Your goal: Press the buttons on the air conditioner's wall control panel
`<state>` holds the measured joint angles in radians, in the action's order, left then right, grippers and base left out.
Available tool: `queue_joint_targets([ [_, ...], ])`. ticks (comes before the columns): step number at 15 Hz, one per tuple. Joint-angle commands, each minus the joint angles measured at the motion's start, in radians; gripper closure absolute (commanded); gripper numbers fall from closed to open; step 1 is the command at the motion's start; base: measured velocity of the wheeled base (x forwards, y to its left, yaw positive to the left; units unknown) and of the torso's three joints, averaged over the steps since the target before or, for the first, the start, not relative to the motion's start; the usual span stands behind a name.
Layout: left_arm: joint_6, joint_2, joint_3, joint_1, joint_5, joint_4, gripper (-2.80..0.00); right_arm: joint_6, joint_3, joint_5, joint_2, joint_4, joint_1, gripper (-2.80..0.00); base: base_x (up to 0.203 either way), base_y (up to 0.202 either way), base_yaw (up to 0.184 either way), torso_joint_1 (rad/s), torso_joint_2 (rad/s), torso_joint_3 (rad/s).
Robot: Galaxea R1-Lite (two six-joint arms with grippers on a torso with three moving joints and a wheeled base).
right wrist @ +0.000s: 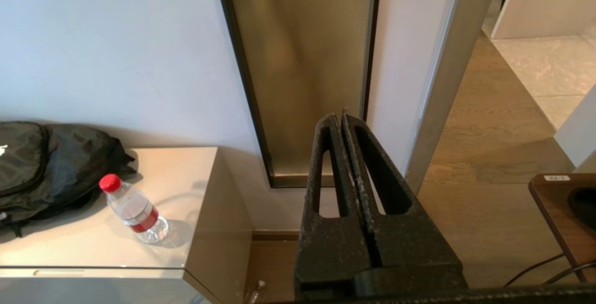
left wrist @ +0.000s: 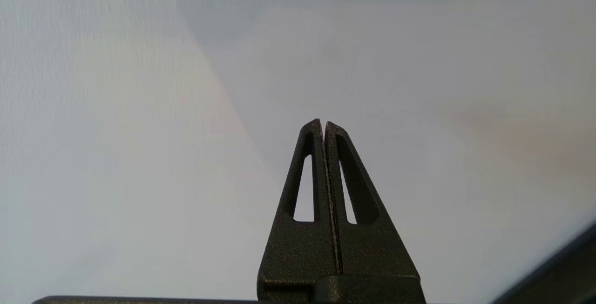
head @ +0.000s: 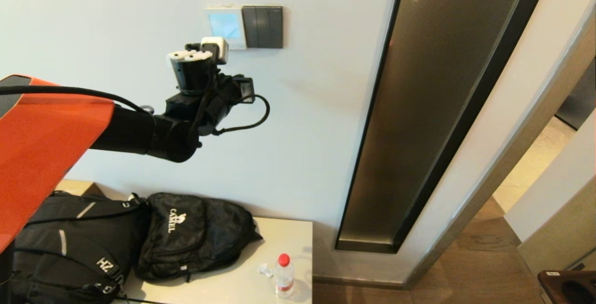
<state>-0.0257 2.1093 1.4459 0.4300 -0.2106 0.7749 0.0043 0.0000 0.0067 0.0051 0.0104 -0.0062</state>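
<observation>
one clenched left gripper (left wrist: 322, 122) beneath wall control panel (head: 226, 25), panel screen facing outward

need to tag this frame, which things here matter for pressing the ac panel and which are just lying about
For the job: control panel; left gripper, shut, raised near the panel.

Lying about: dark switch plate, two black backpacks, water bottle, cabinet top; right gripper, parked.

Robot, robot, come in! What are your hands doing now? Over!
Left gripper raised at the wall, jaws shut. White wall control panel with blue screen just above it. Right gripper parked low, jaws shut. Nothing blocking.
</observation>
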Motion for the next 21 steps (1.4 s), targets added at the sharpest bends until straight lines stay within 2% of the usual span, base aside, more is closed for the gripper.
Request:
queue_joint_targets([
  [1,0.017,-0.100,-0.230,0.004,0.000,0.138,0.00,0.000,0.003,0.001,0.001,0.000,0.000,0.00,0.000,0.000,0.000,0.000,0.00,0.000],
  [7,0.035,-0.398,-0.810,0.002,0.003,0.460,0.00,0.000,0.003,0.001,0.001,0.000,0.000,0.00,0.000,0.000,0.000,0.000,0.00,0.000],
  [10,0.036,-0.618,-1.037,-0.013,0.001,0.512,0.00,0.000,0.003,0.001,0.001,0.000,0.000,0.00,0.000,0.000,0.000,0.000,0.00,0.000],
  [13,0.037,-0.829,-1.213,-0.073,0.001,0.506,0.00,0.000,0.003,0.001,0.001,0.000,0.000,0.00,0.000,0.000,0.000,0.000,0.00,0.000],
  [15,0.039,-0.972,-1.301,-0.115,0.000,0.461,0.00,0.000,0.003,0.001,0.001,0.000,0.000,0.00,0.000,0.000,0.000,0.000,0.00,0.000],
  [17,0.042,-1.132,-1.336,-0.144,-0.003,0.351,0.00,0.000,0.003,0.001,0.001,0.000,0.000,0.00,0.000,0.000,0.000,0.000,0.00,0.000],
  [19,0.043,-1.339,-1.341,-0.169,-0.007,0.151,0.00,0.000,0.003,0.001,0.001,0.000,0.000,0.00,0.000,0.000,0.000,0.000,0.00,0.000],
  [21,0.042,-1.570,-1.309,-0.195,-0.021,-0.167,0.00,0.000,0.003,0.001,0.001,0.000,0.000,0.00,0.000,0.000,0.000,0.000,0.00,0.000],
])
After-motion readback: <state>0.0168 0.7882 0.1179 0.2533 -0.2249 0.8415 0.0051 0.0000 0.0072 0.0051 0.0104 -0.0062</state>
